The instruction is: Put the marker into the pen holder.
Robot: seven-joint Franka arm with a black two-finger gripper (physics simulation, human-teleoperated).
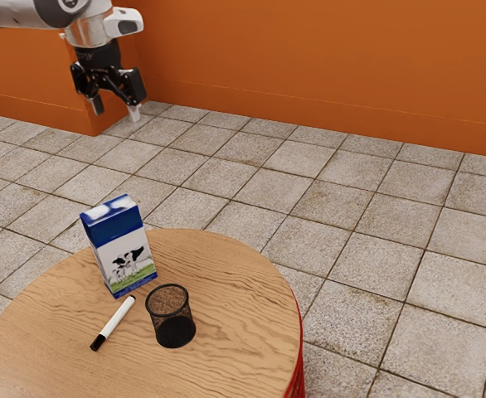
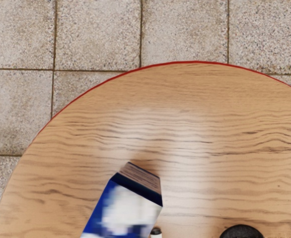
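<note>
High at the exterior view's upper left, my gripper (image 1: 116, 114) hangs well above the table, its two fingers apart with nothing between them. A white marker (image 1: 115, 320) with black ends lies flat on the wood between the milk carton and the table's near edge. Beside it stands the pen holder (image 1: 170, 317), a black mesh cup, upright. From my hand's camera, one dark end of the marker (image 2: 156, 232) and the dark rim of the pen holder (image 2: 241, 231) appear at the lower edge; the rest of both is cut off.
A blue and white milk carton (image 1: 123, 247) stands upright close to the marker and pen holder, also seen from above as a carton (image 2: 128, 203). The round wooden table (image 1: 235, 286) has a red edge. Behind it are a tiled floor (image 1: 309, 199) and an orange wall (image 1: 326, 58).
</note>
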